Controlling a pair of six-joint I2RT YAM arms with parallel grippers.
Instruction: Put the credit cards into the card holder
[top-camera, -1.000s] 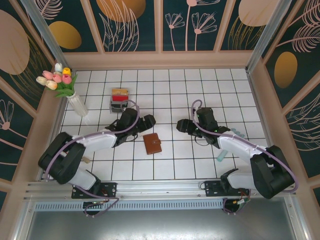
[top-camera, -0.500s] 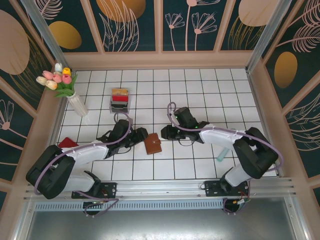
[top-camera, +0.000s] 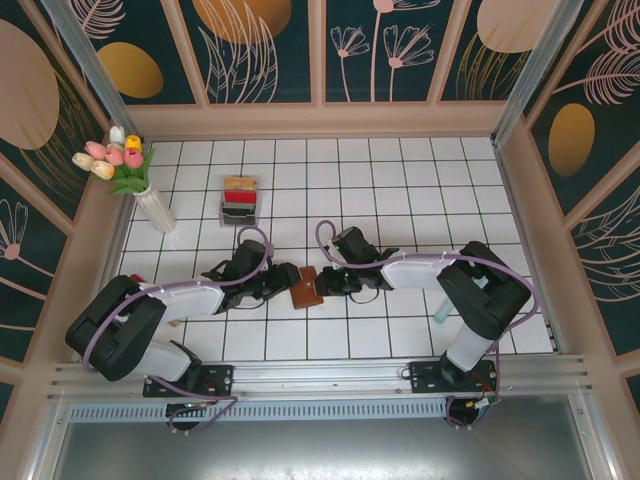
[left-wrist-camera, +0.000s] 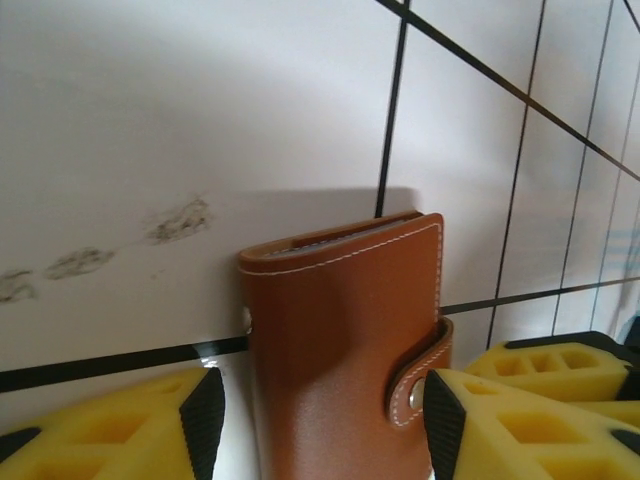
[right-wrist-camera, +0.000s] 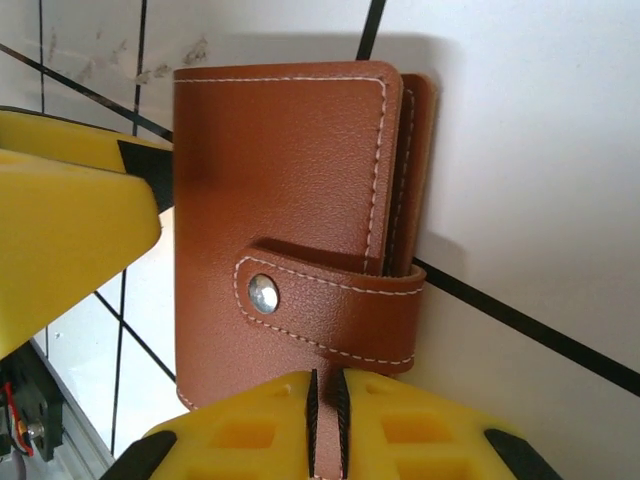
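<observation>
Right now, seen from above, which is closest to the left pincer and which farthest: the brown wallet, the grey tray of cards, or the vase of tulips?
Measured from the left pincer in the top view:
1. Brown wallet, right at its tips, mid-table.
2. Grey tray of cards, farther back and slightly left.
3. Vase of tulips, by the left wall.

Card holder (top-camera: 306, 287), vase (top-camera: 156, 210) on tiled table (top-camera: 400, 180)
</observation>
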